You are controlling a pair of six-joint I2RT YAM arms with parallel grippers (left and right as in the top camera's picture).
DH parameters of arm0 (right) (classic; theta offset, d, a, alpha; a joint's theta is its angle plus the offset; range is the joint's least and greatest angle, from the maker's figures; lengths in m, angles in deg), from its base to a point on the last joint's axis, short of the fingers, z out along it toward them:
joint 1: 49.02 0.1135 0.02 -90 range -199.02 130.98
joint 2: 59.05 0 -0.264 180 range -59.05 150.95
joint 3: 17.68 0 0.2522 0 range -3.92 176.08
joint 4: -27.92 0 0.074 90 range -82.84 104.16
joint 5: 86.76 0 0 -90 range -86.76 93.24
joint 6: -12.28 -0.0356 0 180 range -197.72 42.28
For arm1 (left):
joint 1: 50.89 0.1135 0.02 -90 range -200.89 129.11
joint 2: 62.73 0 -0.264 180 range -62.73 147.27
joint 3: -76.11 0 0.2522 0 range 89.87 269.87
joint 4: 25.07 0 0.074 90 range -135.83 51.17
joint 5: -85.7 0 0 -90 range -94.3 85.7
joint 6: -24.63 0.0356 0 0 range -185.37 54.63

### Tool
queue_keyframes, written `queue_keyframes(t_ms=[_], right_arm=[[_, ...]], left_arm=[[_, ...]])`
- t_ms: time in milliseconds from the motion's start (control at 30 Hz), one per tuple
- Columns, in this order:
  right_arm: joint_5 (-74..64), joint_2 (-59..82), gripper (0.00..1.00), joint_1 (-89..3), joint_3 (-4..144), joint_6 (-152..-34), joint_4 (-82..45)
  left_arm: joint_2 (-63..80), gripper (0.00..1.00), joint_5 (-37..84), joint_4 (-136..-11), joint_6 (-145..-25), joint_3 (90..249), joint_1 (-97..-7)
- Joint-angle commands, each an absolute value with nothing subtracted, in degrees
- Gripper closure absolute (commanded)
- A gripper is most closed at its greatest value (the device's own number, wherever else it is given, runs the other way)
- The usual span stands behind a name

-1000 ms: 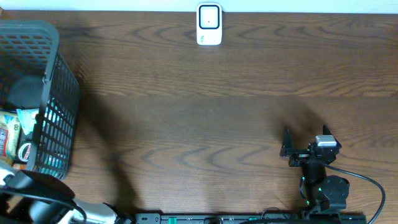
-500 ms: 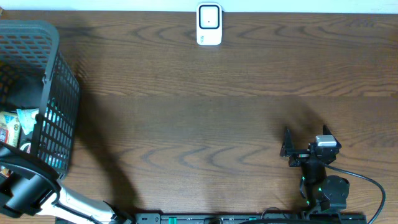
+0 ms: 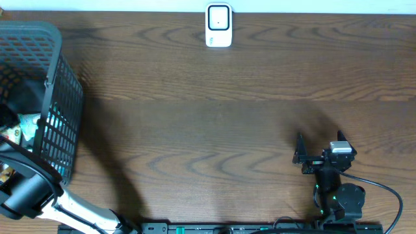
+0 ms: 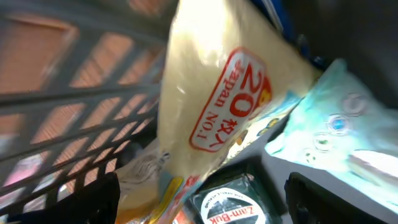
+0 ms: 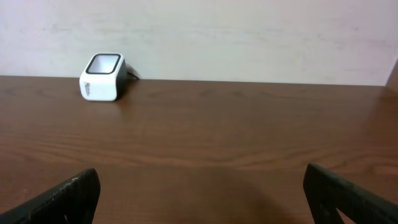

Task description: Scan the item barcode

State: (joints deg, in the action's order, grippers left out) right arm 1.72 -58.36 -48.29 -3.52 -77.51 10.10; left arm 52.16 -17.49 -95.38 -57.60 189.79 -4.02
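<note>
Down inside the black mesh basket [image 3: 62,117], my left gripper [image 4: 208,202] is open. Its fingers [image 4: 93,199] stand on either side of the lower end of a cream packet [image 4: 211,99] with a red label and a round Zam-Buk tin [image 4: 233,208], clamping neither. A pale blue pack [image 4: 336,124] lies to the right of them. From overhead the left arm [image 3: 26,188] shows, reaching over the basket's near rim. The white barcode scanner [image 3: 219,26] stands at the table's far edge. My right gripper [image 3: 318,140] rests open and empty at the near right, facing the scanner [image 5: 103,77].
The basket wall [image 4: 74,112] runs close on the left of the left gripper. Several more packaged goods [image 3: 26,123] lie crowded in the basket. A cable [image 3: 383,195] trails from the right arm's base. Brown wooden table [image 3: 208,130] lies between basket and right arm.
The left arm has come down and reached deeper into the basket. The right arm has not moved.
</note>
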Motion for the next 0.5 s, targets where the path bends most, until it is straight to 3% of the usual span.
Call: queue_keyframes(t_ms=[0,333,467], right_arm=[[1.61,-58.67,0.01,-47.85,-3.6,-78.52,9.88],[1.61,-58.67,0.01,-47.85,-3.6,-78.52,9.88],[1.61,-58.67,0.01,-47.85,-3.6,-78.52,9.88]], left_arm=[[52.92,0.16,-22.06,-93.9,-57.27,187.32,-3.78],[52.92,0.19,-21.97,-88.57,-57.27,180.78,-3.56],[52.92,0.38,-21.95,-87.91,-57.27,179.64,-3.56]])
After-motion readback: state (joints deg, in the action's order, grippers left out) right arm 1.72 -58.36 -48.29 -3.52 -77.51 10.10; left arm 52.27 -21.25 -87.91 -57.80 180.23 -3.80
